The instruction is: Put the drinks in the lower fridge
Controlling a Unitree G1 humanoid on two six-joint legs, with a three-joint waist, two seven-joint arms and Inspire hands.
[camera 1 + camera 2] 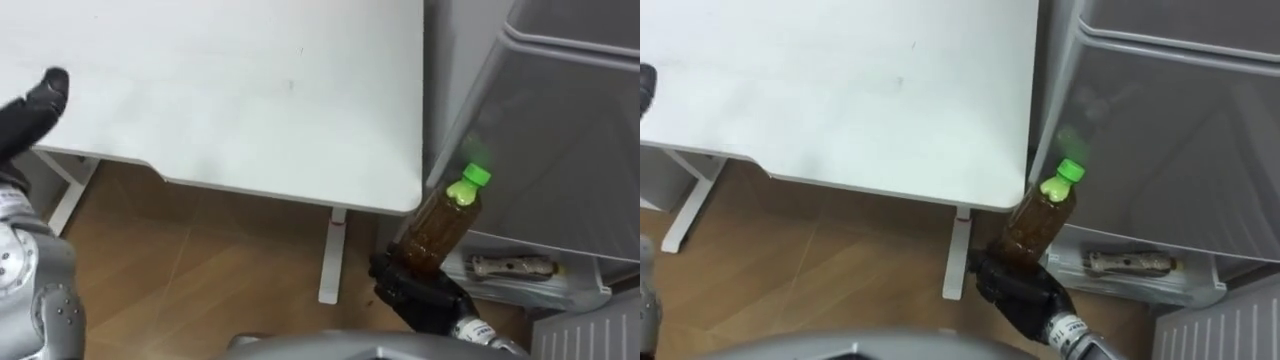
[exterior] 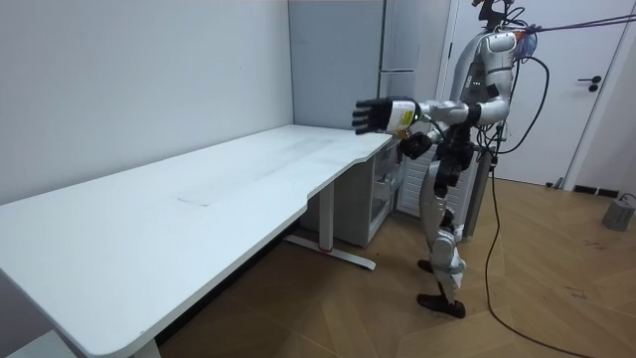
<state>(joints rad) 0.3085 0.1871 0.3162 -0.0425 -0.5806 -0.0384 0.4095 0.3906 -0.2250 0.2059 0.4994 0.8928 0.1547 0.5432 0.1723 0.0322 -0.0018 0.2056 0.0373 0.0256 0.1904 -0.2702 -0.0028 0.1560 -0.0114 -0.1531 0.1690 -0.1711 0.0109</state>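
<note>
Fingers on my right hand (image 1: 420, 292) are curled round the bottom of the tea bottle (image 1: 441, 228), so that one's properly gripped. It's a clear bottle of brown tea with a bright green cap, and it leans a bit with the cap pointing up toward the grey fridge (image 1: 565, 130). It sits low down, just past the corner of the white table (image 1: 230, 90) and right in front of the fridge's front, so it's not inside yet.

My left hand (image 1: 35, 105) is way over on the other side, held out above the table edge with the fingers straight and spread, holding nothing.

Low on the fridge there's a clear tray (image 1: 590, 290) with something pale and brownish lying in it, though I can't tell what it is.

In the room view I'm standing on the wooden floor (image 2: 556, 268) at the end of the table, with the fridge close by.
</note>
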